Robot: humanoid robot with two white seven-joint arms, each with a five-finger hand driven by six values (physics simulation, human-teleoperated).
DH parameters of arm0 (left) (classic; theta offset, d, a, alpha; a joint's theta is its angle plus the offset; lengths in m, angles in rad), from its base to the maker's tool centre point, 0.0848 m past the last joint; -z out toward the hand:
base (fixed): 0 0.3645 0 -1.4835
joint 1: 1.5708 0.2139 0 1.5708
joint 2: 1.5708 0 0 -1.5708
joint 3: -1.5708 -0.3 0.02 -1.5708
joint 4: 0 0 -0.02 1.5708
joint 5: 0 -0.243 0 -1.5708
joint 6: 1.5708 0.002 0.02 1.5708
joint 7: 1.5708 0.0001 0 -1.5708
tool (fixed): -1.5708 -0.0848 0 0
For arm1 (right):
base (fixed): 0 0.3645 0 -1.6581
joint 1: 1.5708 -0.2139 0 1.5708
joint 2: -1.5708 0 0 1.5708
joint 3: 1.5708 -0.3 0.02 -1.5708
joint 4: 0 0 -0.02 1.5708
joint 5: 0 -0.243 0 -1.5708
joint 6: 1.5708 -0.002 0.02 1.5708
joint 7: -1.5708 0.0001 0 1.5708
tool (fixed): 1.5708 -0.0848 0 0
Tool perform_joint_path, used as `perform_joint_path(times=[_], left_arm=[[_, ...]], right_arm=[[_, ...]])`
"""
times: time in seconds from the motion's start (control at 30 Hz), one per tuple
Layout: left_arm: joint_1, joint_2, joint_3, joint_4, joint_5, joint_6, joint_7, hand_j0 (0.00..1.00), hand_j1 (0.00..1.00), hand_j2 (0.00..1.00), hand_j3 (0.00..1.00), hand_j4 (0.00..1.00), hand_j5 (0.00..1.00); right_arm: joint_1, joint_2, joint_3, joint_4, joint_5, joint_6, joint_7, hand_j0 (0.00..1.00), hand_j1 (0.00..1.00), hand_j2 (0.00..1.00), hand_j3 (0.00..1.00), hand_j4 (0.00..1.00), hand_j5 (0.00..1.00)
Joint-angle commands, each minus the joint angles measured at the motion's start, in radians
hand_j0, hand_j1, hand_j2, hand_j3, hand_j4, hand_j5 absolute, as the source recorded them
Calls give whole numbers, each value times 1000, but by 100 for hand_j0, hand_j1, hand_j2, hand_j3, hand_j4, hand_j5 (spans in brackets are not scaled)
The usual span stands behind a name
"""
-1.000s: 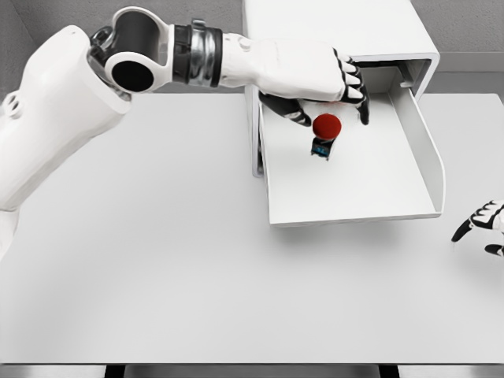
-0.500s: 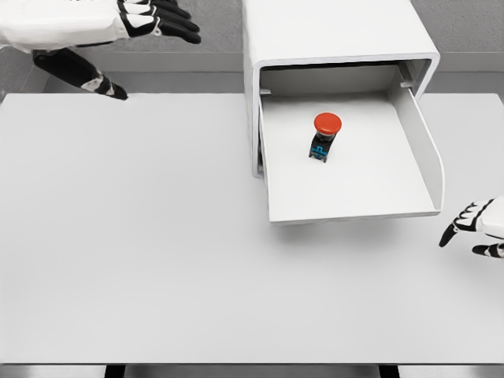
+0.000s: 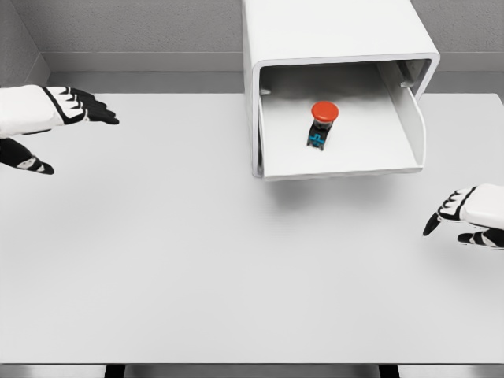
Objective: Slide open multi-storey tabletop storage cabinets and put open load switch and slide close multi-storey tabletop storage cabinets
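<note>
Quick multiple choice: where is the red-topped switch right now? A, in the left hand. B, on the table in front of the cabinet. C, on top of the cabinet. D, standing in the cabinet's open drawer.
D: the switch stands on the floor of the pulled-out drawer, and neither hand touches it.

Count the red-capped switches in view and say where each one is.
1. The red-capped load switch stands upright in the partly open drawer of the white cabinet. Others could be hidden deeper in the cabinet.

Bright, even light, soft shadows, sharp
</note>
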Motion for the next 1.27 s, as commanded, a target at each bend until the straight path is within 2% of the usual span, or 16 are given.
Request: perform_joint_path(times=[0.0, 0.13, 0.23, 0.3, 0.4, 0.53, 0.67, 0.83, 0.9, 0.93, 1.23], left_arm=[[0, 0, -5, -4, 1, 2, 0, 100, 100, 100, 100, 100, 100], [0, -2, -5, -6, 1, 2, 0, 100, 100, 100, 100, 100, 100], [0, -2, -5, -4, 1, 2, 0, 100, 100, 100, 100, 100, 100], [0, -2, -5, -6, 1, 2, 0, 100, 100, 100, 100, 100, 100], [0, -2, -5, -4, 1, 2, 0, 100, 100, 100, 100, 100, 100], [2, -2, -5, -4, 1, 2, 0, 100, 100, 100, 100, 100, 100], [2, -2, -5, -4, 1, 2, 0, 100, 100, 100, 100, 100, 100], [16, -3, -5, 2, 1, 2, 0, 100, 100, 100, 100, 100, 100], [75, -31, -6, 26, 1, 2, 0, 100, 100, 100, 100, 100, 100], [79, -51, -6, 26, 1, 2, 0, 100, 100, 100, 100, 100, 100], [82, -52, -6, 26, 1, 2, 0, 100, 100, 100, 100, 100, 100]], right_arm=[[-7, 3, 21, 1, -7, 3, -1, 68, 68, 68, 68, 68, 68], [-165, 25, 163, 1, -7, 3, -1, 83, 83, 83, 83, 83, 83], [-325, 86, 305, 2, -5, 3, -1, 95, 95, 95, 95, 95, 95], [-395, 127, 371, 2, -4, 3, -1, 99, 99, 99, 99, 99, 99], [-509, 177, 461, 7, 2, 3, -1, 100, 100, 100, 100, 100, 100], [-546, 210, 472, 27, 9, 3, -1, 100, 100, 100, 100, 100, 100], [-605, 250, 542, 67, 27, 3, -1, 100, 100, 100, 100, 100, 100], [-604, 249, 544, 65, 30, 3, -1, 100, 100, 100, 100, 100, 100], [-604, 249, 544, 65, 30, 3, -1, 100, 100, 100, 100, 100, 100], [-604, 249, 544, 65, 32, 3, -1, 100, 100, 100, 100, 100, 100], [-601, 246, 544, 63, 33, 3, -1, 100, 100, 100, 100, 100, 100]])
